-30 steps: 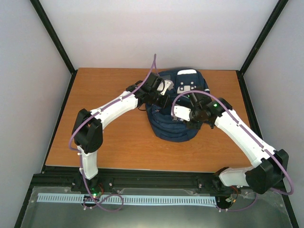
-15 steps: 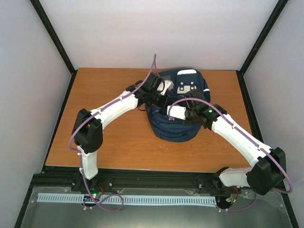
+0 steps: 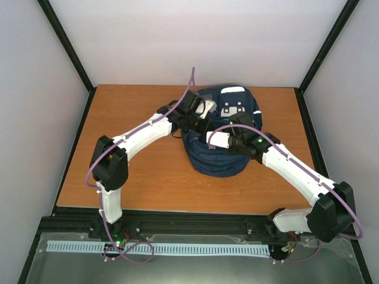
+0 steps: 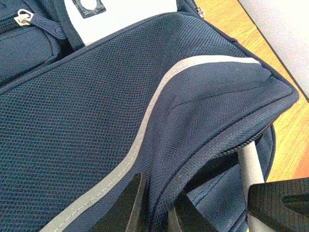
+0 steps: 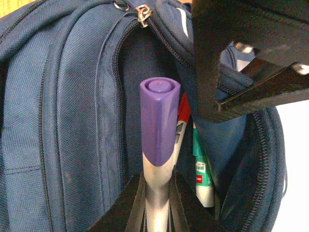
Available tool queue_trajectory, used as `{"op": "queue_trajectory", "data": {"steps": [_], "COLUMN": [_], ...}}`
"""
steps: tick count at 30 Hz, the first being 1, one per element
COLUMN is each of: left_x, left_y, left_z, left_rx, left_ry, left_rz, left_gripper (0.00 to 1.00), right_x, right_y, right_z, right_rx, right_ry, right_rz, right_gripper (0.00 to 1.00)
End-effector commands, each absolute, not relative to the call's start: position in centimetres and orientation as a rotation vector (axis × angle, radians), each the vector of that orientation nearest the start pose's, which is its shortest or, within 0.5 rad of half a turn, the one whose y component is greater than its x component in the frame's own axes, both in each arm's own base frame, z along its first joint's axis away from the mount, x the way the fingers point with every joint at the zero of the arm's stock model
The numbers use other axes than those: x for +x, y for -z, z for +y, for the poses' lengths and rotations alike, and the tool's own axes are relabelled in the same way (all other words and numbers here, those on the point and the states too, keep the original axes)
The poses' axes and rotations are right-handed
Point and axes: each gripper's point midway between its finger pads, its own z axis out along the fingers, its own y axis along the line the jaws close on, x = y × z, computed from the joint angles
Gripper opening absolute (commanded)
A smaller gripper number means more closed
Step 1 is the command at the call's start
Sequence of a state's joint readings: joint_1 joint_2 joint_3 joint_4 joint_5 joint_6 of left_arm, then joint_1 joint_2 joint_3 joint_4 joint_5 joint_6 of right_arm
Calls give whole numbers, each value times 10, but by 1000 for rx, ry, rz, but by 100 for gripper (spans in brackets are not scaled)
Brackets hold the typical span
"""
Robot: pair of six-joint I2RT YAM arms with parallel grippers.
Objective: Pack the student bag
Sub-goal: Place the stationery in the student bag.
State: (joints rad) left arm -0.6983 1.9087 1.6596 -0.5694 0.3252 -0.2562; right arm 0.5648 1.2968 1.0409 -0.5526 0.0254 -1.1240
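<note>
Centre frame, the student bag (image 3: 216, 163) sat with its opening's edge pinched by the left gripper (image 4: 157, 209), apparently to hold it open for the purple-capped marker (image 5: 159, 121) clamped in the right gripper (image 5: 157, 205).

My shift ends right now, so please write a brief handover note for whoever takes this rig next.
The left gripper is shut on the student bag, pinching the fabric edge by the zip and holding the compartment open.
The right gripper is shut on a purple-capped marker, with its cap at the compartment's mouth.
The bag lies on the table between the arms.
Done: a red-capped marker and a green-capped marker sit inside.
Left: push the purple-capped marker in, release it, then probably zip up.
</note>
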Motion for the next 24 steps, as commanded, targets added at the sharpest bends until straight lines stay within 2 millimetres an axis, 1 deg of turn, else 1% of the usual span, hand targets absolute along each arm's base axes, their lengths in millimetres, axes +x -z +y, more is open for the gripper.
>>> {"op": "queue_trajectory", "data": {"steps": [1, 5, 9, 13, 16, 21, 24], "left_x": [361, 361, 360, 361, 360, 359, 359], "left_y": [-231, -230, -229, -231, -231, -232, -234], "left_z": [-386, -385, -386, -385, -385, -387, -386], "left_rx": [698, 696, 698, 697, 698, 696, 697], "left_ry": [913, 911, 914, 908, 912, 930, 927], "left_rz": [2319, 2321, 2324, 2319, 2320, 2322, 2316], "left_gripper": [8, 8, 8, 8, 8, 8, 8], "right_x": [318, 310, 314, 326, 332, 346, 356], "right_y": [-196, -182, -165, -158, -146, -123, -118], "right_z": [208, 214, 216, 216, 213, 201, 194], "right_rx": [-1801, -1865, -1905, -1875, -1891, -1926, -1908], "right_ry": [263, 207, 192, 246, 290, 416, 503], "right_rz": [1539, 1517, 1543, 1535, 1543, 1554, 1550], "right_gripper": [4, 5, 5, 4, 4, 5, 6]}}
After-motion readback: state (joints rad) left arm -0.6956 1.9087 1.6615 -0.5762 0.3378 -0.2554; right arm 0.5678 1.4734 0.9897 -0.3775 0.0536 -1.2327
